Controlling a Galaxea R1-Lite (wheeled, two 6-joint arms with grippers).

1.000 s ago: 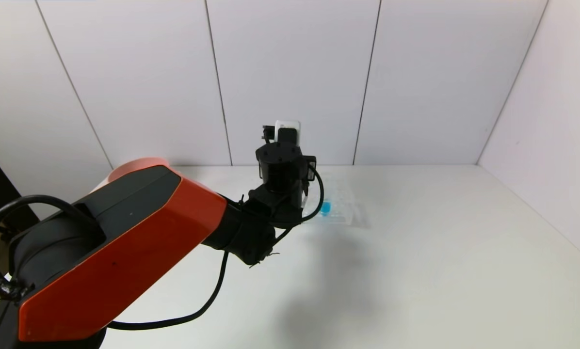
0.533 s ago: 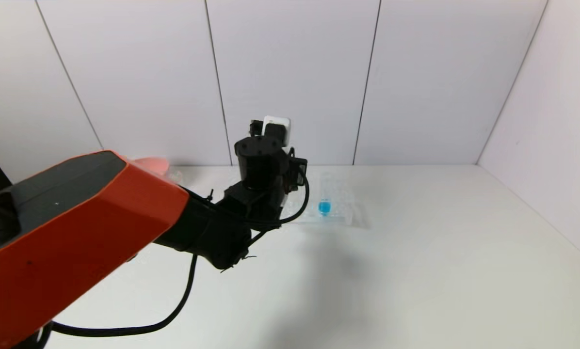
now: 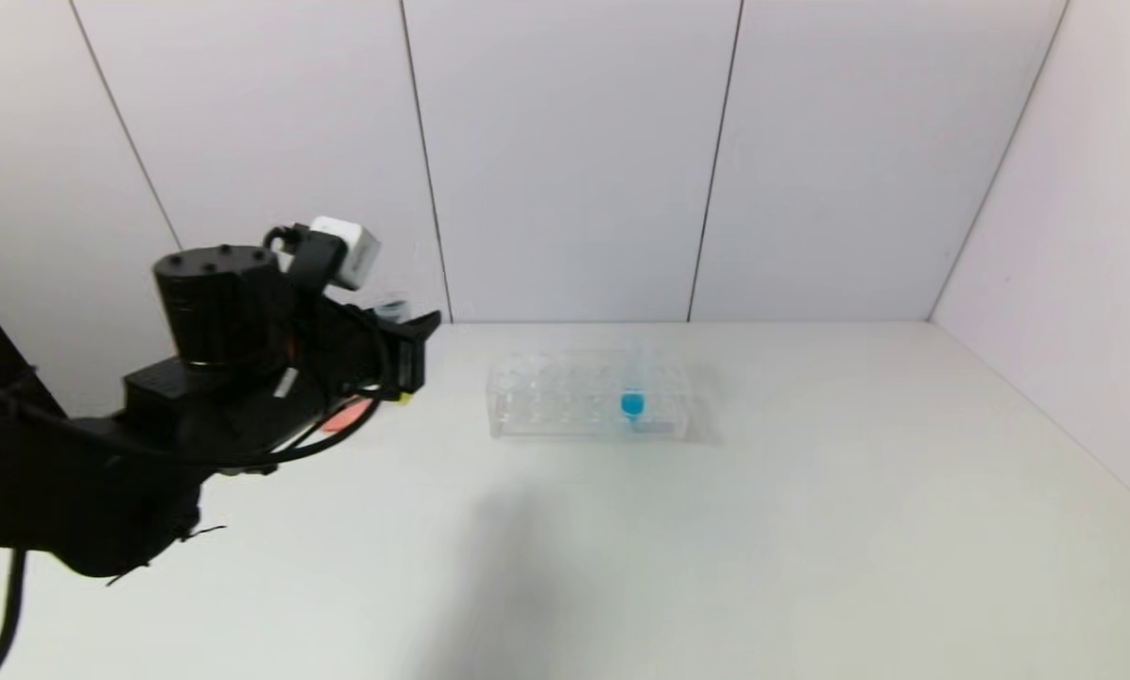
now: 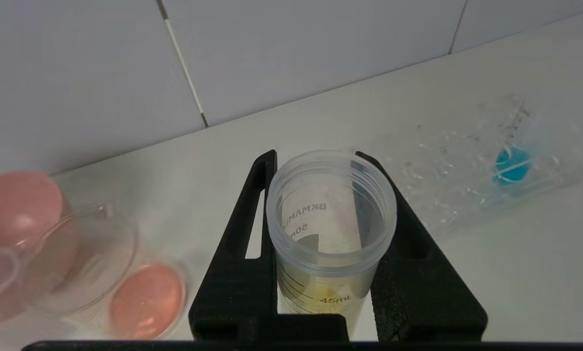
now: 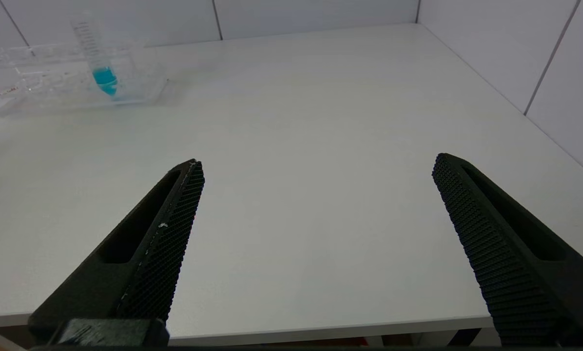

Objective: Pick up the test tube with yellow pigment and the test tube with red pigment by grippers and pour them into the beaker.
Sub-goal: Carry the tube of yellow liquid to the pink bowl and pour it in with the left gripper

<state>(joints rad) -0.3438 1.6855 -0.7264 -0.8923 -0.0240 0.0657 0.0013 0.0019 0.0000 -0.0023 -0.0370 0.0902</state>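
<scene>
Fingers (image 4: 242,253) of the left gripper (image 4: 328,273) clamp the test tube with yellow pigment (image 4: 328,234).

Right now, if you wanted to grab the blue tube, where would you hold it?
Hold the blue tube by its clear upper part, coming straight down from above. It stands upright in the rack, so only the top sticks out, and the rack walls block the sides.

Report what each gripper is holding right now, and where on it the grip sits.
The left gripper is shut on the test tube with yellow pigment, fingers clamping its upper wall just below the open rim. The right gripper is open, holding nothing.
</scene>
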